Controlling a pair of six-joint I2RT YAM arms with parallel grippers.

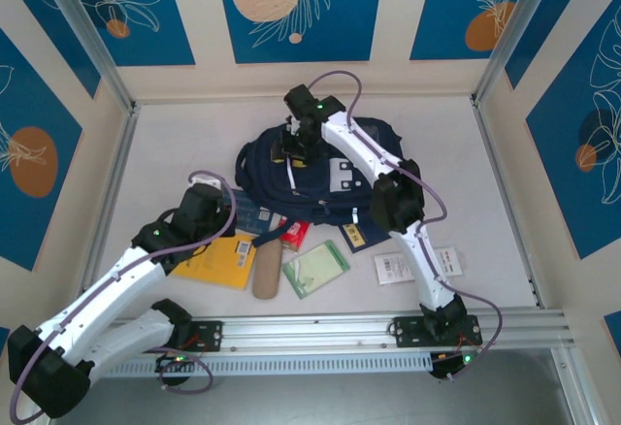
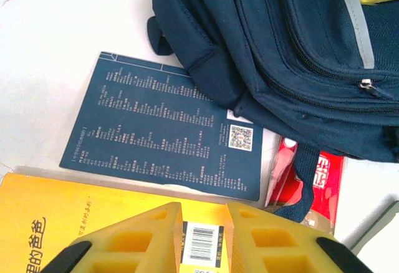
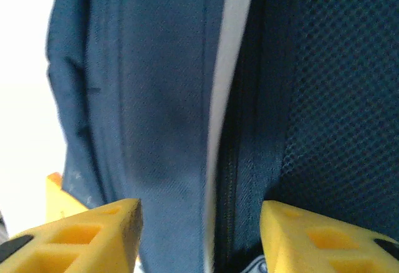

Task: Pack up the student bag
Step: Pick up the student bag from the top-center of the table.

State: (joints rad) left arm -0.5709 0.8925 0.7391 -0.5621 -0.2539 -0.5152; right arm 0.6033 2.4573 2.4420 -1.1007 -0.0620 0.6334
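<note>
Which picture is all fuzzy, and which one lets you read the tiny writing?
Right wrist view: fuzzy, camera too close to the bag, so its cloth and grey stripe smear. Left wrist view: sharp; tiny print on the blue card and the barcode on the yellow book look crisp. Top view: even light, no harsh glare on the table.

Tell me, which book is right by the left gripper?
The yellow book, showing between the left gripper's fingers; the dark blue booklet lies farther off.
</note>
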